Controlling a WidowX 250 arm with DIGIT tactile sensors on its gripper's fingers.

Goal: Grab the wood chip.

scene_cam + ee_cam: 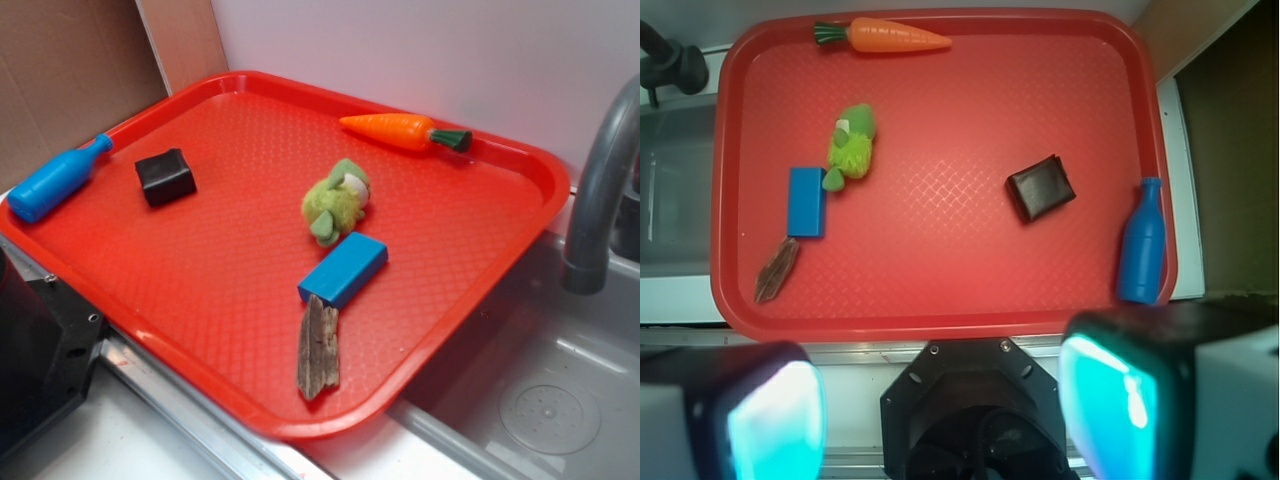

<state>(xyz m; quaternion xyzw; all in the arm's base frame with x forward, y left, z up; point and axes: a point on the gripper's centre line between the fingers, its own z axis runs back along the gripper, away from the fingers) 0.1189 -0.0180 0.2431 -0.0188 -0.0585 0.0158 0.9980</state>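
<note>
From where I stand, nothing is grasped yet: the job sits at its very first step, the approach. Going left to right in the wrist view, the wood chip (pixel 777 271) lies flat in the near-left corner of the red tray (pixel 940 315), one jagged end touching the lower end of the blue block (pixel 807 202), with the green plush toy (pixel 851 150) just past the block. A carrot (pixel 885 36) lies along the far rim, the black cube (pixel 1041 187) sits right of centre, and a blue bottle (pixel 1142 243) rests against the right rim. The end effector (pixel 940 405) hangs high, off the tray's near edge, its two pads spread wide apart and empty. I judge the next move calls for travelling left and down over the chip, turning to straddle its narrow width, clear of the block.
</note>
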